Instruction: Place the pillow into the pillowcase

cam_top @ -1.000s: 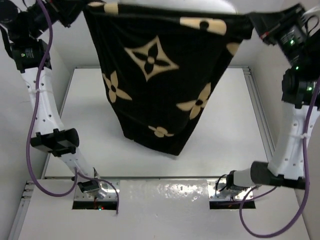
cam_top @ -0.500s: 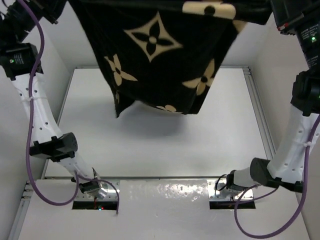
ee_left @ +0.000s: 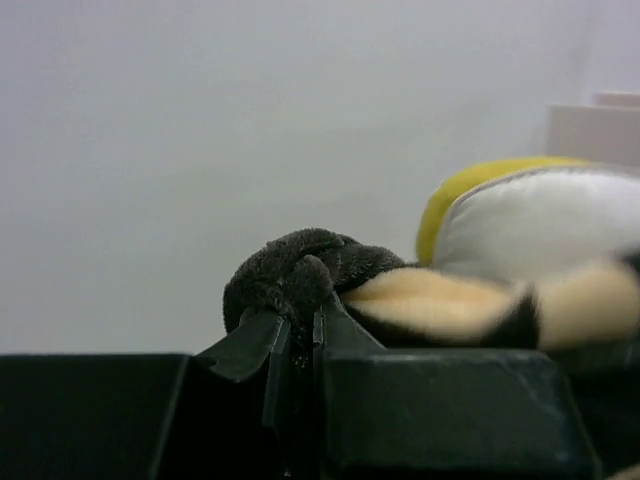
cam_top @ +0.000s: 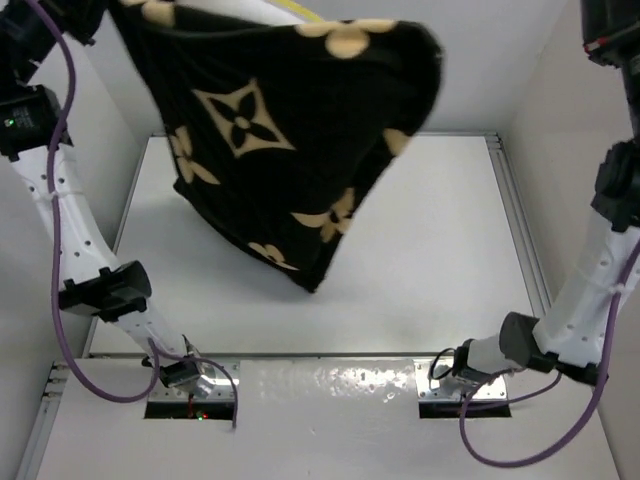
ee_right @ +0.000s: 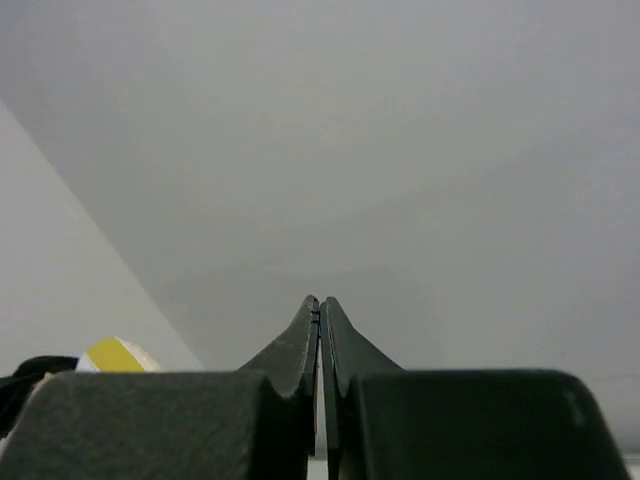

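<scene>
Bases of both arms sit bolted at the near edge, and beyond them the white counter (cam_top: 440, 270) stretches toward the back wall. Above it the pillowcase (cam_top: 270, 150) hangs in the air, well off the surface. It is strung from its upper left corner and sags to a point low in the middle. Its upper right corner is blurred, and nothing appears to hold it there.

High on the left, the left hand (ee_left: 297, 322) pinches a bunched fold of the black fabric tightly between its fingers. Just past that fold the pillow (ee_left: 540, 225) bulges out, showing its pale face and yellow piping. It seems to sit in the mouth of the cover, mostly inside, though how deep cannot be told.

The high hold is probably there so that the pillow's own weight draws it down into the cover. With only one corner held, the whole bundle tilts.

Farther right and high, the right hand (ee_right: 319, 305) has its fingers pressed together on nothing and points at blank wall. It would likely need to take hold of the free corner to level the opening.
</scene>
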Motion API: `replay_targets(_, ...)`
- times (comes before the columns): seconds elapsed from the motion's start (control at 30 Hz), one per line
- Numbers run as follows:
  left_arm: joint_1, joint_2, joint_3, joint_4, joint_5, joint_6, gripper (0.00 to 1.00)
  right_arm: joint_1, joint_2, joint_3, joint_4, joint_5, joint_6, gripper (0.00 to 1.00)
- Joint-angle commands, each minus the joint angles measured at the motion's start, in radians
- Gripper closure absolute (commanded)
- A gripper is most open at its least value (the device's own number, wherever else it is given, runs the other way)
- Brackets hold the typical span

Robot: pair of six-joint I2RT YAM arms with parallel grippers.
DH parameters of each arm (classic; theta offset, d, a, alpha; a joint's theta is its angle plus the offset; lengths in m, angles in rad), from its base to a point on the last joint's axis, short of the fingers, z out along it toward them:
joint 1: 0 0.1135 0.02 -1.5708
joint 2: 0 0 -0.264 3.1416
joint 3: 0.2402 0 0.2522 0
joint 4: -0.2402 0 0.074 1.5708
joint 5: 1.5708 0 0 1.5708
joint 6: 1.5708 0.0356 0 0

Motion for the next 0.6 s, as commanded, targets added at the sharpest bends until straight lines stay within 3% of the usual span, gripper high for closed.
replay_targets(0.0,-0.022,-0.283,-0.336,0.258,-0.087,0.039,1.00,-0.014,-0.224,-0.142,0.112,0.046,-0.038,1.00)
replay_targets(0.03,-0.060,-0.344,-0.471,0.243,-0.101,0.136,1.00,-0.017,-0.315,-0.358,0.203,0.032,-0.013,1.00)
replay_targets(0.07,-0.087,-0.383,-0.550,0.193,-0.108,0.189,1.00,-0.017,-0.451,-0.711,0.297,0.032,0.025,1.00)
replay_targets(0.1,-0.138,-0.368,-0.566,0.060,-0.122,0.225,1.00,-0.019,-0.466,-0.807,0.345,0.033,0.089,1.00)
replay_targets(0.17,-0.146,-0.262,-0.469,-0.082,-0.119,0.248,1.00,-0.017,-0.438,-0.849,0.292,0.001,0.129,1.00)
replay_targets(0.2,-0.146,-0.230,-0.316,-0.164,-0.093,0.246,1.00,-0.010,-0.399,-0.830,0.285,-0.063,0.130,1.00)
replay_targets(0.23,-0.150,-0.189,-0.255,-0.186,-0.060,0.227,1.00,0.001,-0.385,-0.803,0.284,-0.100,0.125,1.00)
replay_targets(0.27,-0.156,-0.184,-0.220,-0.188,-0.050,0.217,1.00,0.027,-0.372,-0.773,0.279,-0.138,0.124,1.00)
replay_targets(0.33,-0.178,-0.249,-0.286,-0.130,-0.058,0.197,1.00,0.128,-0.363,-0.833,0.262,-0.207,0.090,0.97)
replay_targets(0.43,-0.216,-0.352,-0.482,-0.013,-0.082,0.180,1.00,0.237,-0.423,-1.072,0.170,-0.168,-0.040,0.74)
replay_targets(0.5,-0.235,-0.353,-0.479,-0.041,-0.075,0.173,1.00,0.340,-0.443,-1.191,0.168,-0.117,-0.079,0.58)
replay_targets(0.53,-0.238,-0.339,-0.454,-0.047,-0.070,0.162,1.00,0.375,-0.429,-1.240,0.175,-0.085,-0.079,0.40)
replay_targets(0.57,-0.238,-0.331,-0.434,-0.059,-0.067,0.160,1.00,0.415,-0.409,-1.286,0.170,-0.065,-0.088,0.32)
